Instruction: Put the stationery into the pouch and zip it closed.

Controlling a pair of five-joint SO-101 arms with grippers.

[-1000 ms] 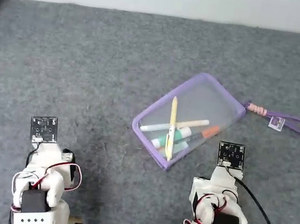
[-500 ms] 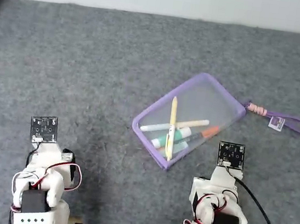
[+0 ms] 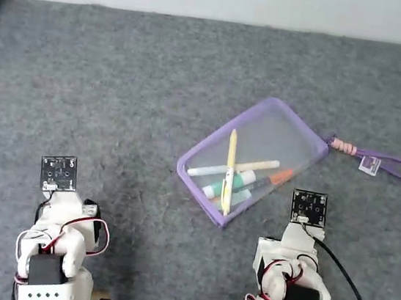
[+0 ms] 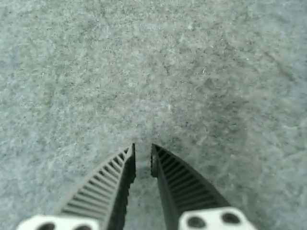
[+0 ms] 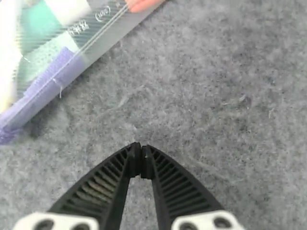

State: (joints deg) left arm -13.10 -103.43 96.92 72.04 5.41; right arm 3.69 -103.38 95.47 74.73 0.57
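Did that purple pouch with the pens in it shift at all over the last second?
No. The purple pouch lies just where it was on the grey mat, its corners at the same spots against the mat's far edge.

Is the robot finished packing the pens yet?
Done: the coloured pens and markers lie inside the clear, purple-edged pouch. In hand: nothing; the left gripper and right gripper sit empty over the grey carpet. Left: perhaps nothing; I cannot tell whether the zip is fully closed.
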